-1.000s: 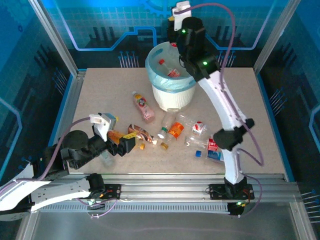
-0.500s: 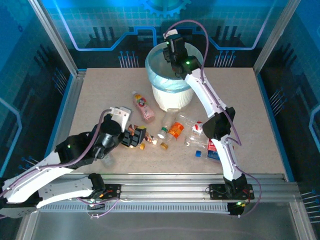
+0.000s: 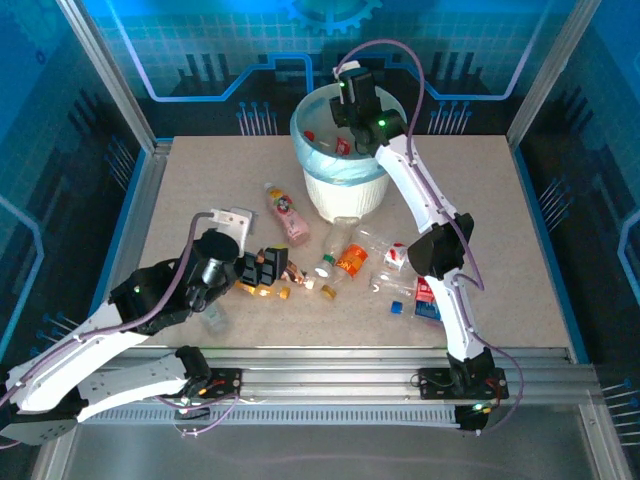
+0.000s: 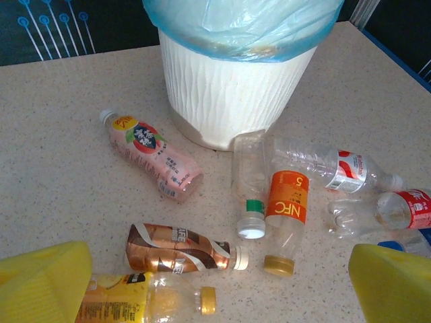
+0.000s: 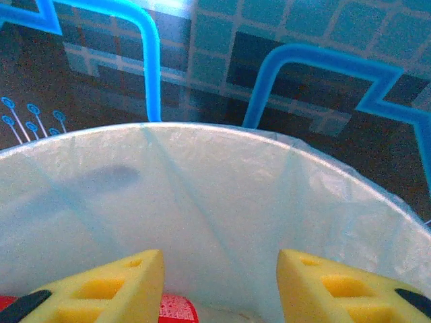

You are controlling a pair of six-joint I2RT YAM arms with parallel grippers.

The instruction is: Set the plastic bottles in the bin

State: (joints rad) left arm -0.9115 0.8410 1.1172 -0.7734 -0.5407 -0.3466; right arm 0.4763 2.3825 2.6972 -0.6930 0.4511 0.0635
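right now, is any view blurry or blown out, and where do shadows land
Top external: even light on the table, glowing blue wall panels behind, slightly soft overall. Left wrist: plastic bottles and bin crisp, yellow fingers at the bottom corners out of focus. Right wrist: a faint grey shadow on the blue bag, the lit blue strip at the top nearly white.

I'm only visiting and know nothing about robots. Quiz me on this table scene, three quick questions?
1. True or false: the right gripper is open over the bin, holding nothing.
2. The pink bottle is: A) inside the bin, B) lying on its side beside the bin, C) standing upright.
3. Fill in: the left gripper has its jaws ___.
Key: 1 true; 2 B; 3 open.
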